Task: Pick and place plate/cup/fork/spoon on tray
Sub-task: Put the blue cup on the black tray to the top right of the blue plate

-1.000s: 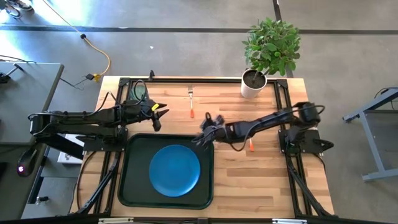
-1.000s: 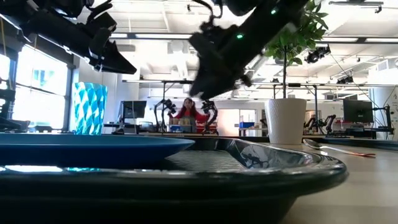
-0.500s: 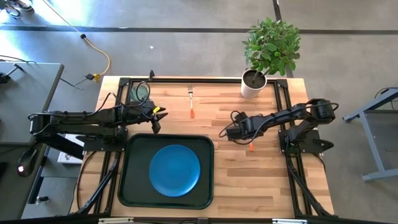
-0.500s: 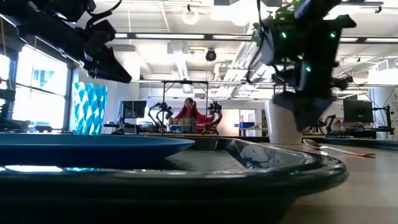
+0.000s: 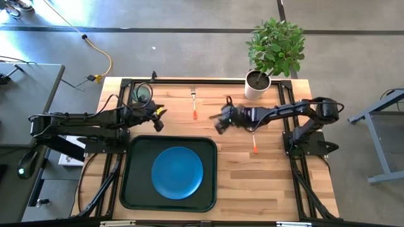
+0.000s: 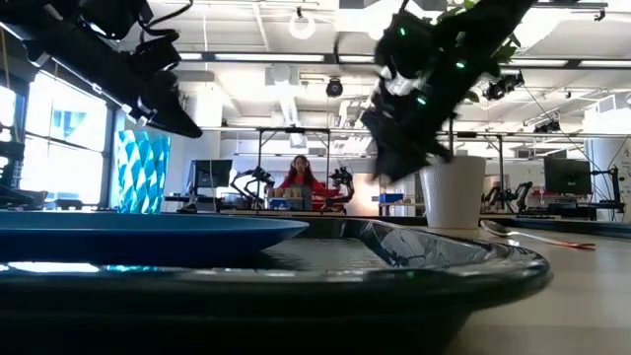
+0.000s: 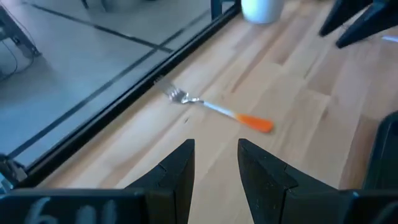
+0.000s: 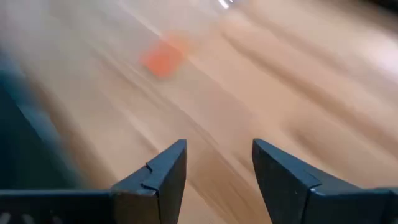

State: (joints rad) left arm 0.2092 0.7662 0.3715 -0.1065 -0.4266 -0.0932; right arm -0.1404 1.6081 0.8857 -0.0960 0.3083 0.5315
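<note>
My right gripper (image 5: pixel 219 124) is up over the bare wood at mid-table, fingers (image 8: pixel 163 180) apart, nothing between them. It sits just right of the fork (image 5: pixel 194 104) and just beyond the far right corner of the tray (image 5: pixel 134 189). Right wrist view is smeared; only an orange blob shows ahead of the fingers, can't tell which handle it is.

My left gripper (image 5: pixel 158 117) hangs over the table's left side, near the tray's far left corner. Fingers (image 7: pixel 176 176) stand a narrow gap apart, holding nothing; the left wrist view looks past them at the fork lying flat on the wood, tines toward the far edge, orange handle toward the tray.

Cup (image 5: pixel 143 94) stands at the far left of the table, just beyond the left gripper; in the low view it reads as an upright teal tumbler (image 6: pixel 143 171).

Plate (image 5: pixel 177 172) lies flat in the middle of the tray, near side of the table.

Spoon (image 5: pixel 254 143) lies on the wood right of the tray, handle end toward the near side, partly under my right arm.

White plant pot (image 5: pixel 257 85) with a leafy plant stands at the far right corner.
</note>
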